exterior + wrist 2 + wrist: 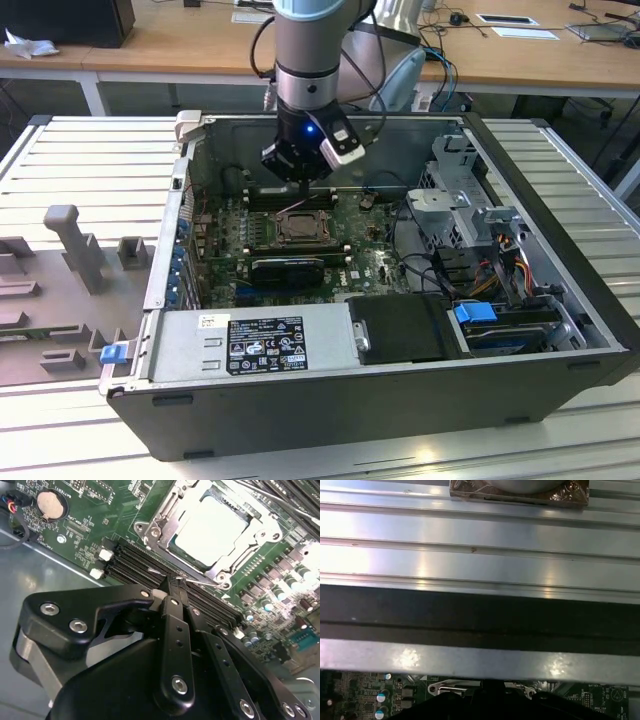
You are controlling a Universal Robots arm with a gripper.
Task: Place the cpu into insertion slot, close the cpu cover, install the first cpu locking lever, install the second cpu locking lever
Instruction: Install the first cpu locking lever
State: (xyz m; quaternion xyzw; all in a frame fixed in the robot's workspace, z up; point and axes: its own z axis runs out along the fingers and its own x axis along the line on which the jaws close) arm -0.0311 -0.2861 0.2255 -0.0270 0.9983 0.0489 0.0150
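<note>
pale silvery square cpu [210, 527] in insertion slot [144, 530] (cpu cover [252, 542] down); gripper [175, 582] jaws pressed together.

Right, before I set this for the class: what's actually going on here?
A robot arm has its gripper down inside an open computer case, right beside the insertion slot on the motherboard. The cpu already lies in the slot, and the cpu cover sits as a metal frame around it. The gripper's tip is at a thin wire locking lever along the socket's edge. Whether it is gripping the lever can't be made out.
</note>
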